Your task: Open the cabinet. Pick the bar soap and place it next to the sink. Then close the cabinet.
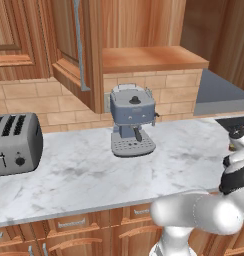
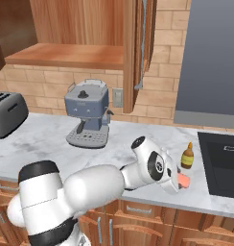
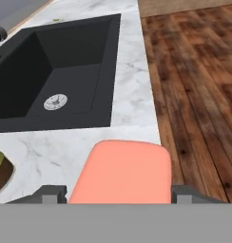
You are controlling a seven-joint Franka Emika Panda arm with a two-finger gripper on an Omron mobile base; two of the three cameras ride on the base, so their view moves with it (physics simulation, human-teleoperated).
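Gripper (image 3: 119, 192) clamped wide on bar soap (image 3: 121, 172), dark fingertips (image 3: 50, 193) flanking pink block on both sides. Soap low over white marble counter (image 3: 132, 102), just beside dark sink (image 3: 61, 76). Arm reaching low and forward across counter edge, wrist angled down toward sink. Amber bottle (image 2: 188, 156) near soap. Cabinet (image 2: 138, 48) door open above coffee machine (image 2: 87, 113). Toaster (image 1: 15, 144) well apart. No readable writing.

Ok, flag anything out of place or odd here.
The cabinet door hangs open above the counter. The bar soap sits between the pincer fingers over the marble beside the sink. Nothing looks spilled or damaged.
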